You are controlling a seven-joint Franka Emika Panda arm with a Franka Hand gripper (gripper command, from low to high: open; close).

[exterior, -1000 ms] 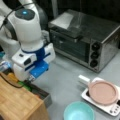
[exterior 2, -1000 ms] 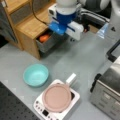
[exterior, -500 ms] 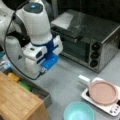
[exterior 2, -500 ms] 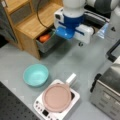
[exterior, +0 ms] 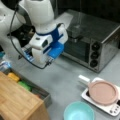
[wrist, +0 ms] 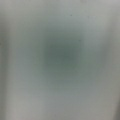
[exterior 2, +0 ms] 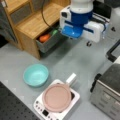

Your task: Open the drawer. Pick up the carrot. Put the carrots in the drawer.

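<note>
One drawer (exterior 2: 48, 42) was found pulled out of the light wood-topped cabinet (exterior 2: 32, 22) in both front views. It was seen as a shallow grey tray with a thick grey front panel, and its open part lay at a front view's upper left. Inside it, the carrot (exterior 2: 44, 38) was observed as a short, stubby, bright-orange piece lying on the drawer floor; its green tip could not be made out. Just beside the carrot, a bright-green vegetable (exterior 2: 54, 32) was noted in the same drawer. In a front view, the drawer (exterior: 41, 93) was seen from the other side, with a yellow lump (exterior: 13, 76) and the green vegetable (exterior: 25, 85) lying in it, while the carrot was mostly hidden behind the cabinet top.

The gripper (exterior 2: 88, 44) was seen hanging above the grey table (exterior 2: 75, 65), well apart from the drawer and holding nothing that could be seen. Its fingers were spread wide, though they were largely hidden beneath the white and blue wrist body. In the wrist view only a blurred grey surface was shown.

Elsewhere, a teal bowl (exterior 2: 36, 74) was recorded near the cabinet, and a pink pan (exterior 2: 57, 97) was seen resting on a white cooker (exterior 2: 75, 96). A silver toaster oven (exterior: 92, 42) stood behind the arm in a front view.
</note>
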